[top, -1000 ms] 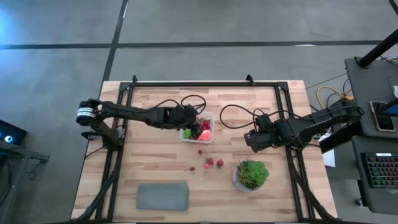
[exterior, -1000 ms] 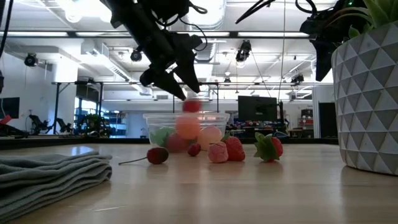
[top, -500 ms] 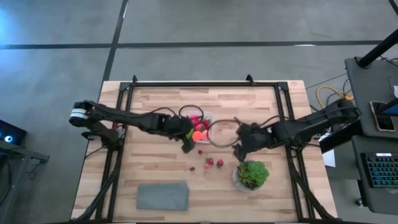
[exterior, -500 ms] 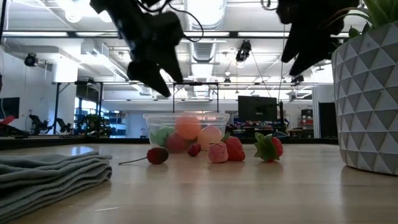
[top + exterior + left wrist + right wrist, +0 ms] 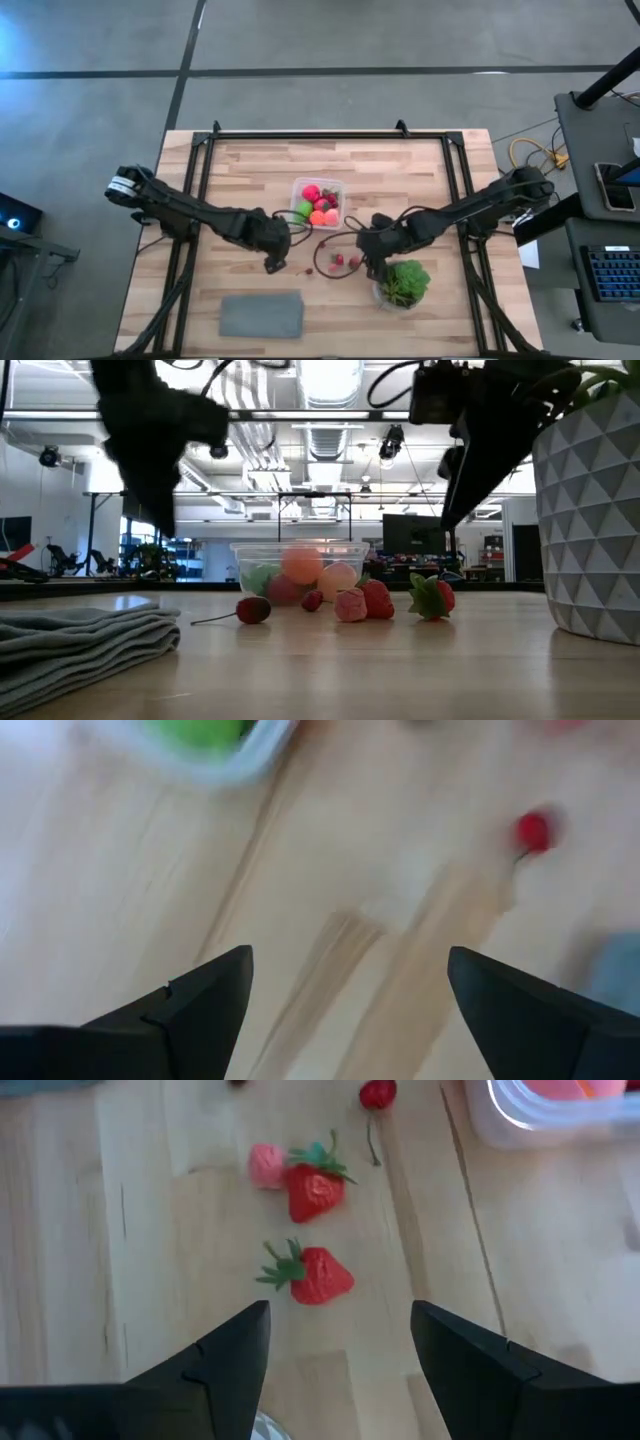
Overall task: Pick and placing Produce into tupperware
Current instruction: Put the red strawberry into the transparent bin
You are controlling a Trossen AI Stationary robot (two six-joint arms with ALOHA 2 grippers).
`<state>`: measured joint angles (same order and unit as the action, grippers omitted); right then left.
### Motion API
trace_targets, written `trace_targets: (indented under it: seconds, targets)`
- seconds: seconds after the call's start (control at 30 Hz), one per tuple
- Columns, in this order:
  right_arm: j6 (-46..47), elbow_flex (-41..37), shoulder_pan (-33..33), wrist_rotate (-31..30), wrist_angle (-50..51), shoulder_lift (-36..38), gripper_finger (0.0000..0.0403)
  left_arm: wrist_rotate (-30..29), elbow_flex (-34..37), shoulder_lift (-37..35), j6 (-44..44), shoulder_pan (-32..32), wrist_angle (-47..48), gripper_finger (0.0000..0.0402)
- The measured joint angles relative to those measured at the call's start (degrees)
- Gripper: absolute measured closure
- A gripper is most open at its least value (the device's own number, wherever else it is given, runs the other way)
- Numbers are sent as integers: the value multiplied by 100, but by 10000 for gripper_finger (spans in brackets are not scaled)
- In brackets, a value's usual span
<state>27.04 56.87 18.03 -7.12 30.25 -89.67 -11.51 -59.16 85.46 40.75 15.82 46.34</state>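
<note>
The clear tupperware (image 5: 318,203) (image 5: 300,568) sits mid-table and holds green, pink, orange and red fruits. Two strawberries (image 5: 346,262) (image 5: 316,1276), a pink piece (image 5: 265,1165) and small red cherries (image 5: 322,243) (image 5: 533,830) lie on the wood near the box. My left gripper (image 5: 275,264) (image 5: 348,955) is open and empty, above the table to the near left of the box. My right gripper (image 5: 368,258) (image 5: 340,1308) is open and empty, hovering just right of the strawberries, beside the plant pot.
A leafy plant in a white faceted pot (image 5: 402,282) (image 5: 590,520) stands right under my right arm. A folded grey cloth (image 5: 261,314) (image 5: 80,635) lies toward the near left. Black frame rails (image 5: 300,135) border the table. Bare wood lies between the box and the cloth.
My left gripper has pulled back from over the tupperware toward the near left of the table. My right gripper has swung from the right side toward the left and near edge, ending beside the strawberries. A red piece seen at the box's top a second ago has dropped in.
</note>
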Motion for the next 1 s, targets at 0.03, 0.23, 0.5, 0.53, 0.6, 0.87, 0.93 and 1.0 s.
trace_targets:
  seconds: [0.03, 0.23, 0.5, 0.53, 0.6, 0.87, 0.93, 1.0]
  targets:
    - [-131, 75, 1, 1, 17, -48, 168, -40, 104, -1, 41, 47, 32, 82]
    - [177, 832, -388, 506, 695, -514, 168, -80, 797, -20, 88, 104, 7, 82]
    - [960, 2549, -1212, 1693, 2975, -1678, 168, -64, 1688, -41, 231, 104, -464, 81]
    - [925, 2754, -1219, 1753, 3163, -1834, 168, -70, 1789, -74, 214, 104, -564, 81]
    - [779, 3135, -1217, 1828, 3405, -2154, 168, -74, 1939, -158, 222, 106, -666, 81]
    - [-24, 3942, -816, 1735, 3497, -3080, 168, -73, 2582, -984, 226, 106, -963, 81]
    - [-58, 3929, -679, 1566, 3513, -3161, 168, -74, 2758, -1247, 280, 106, -962, 81]
    - [-53, 3847, -542, 1360, 3482, -3154, 168, -74, 2952, -1505, 409, 106, -982, 81]
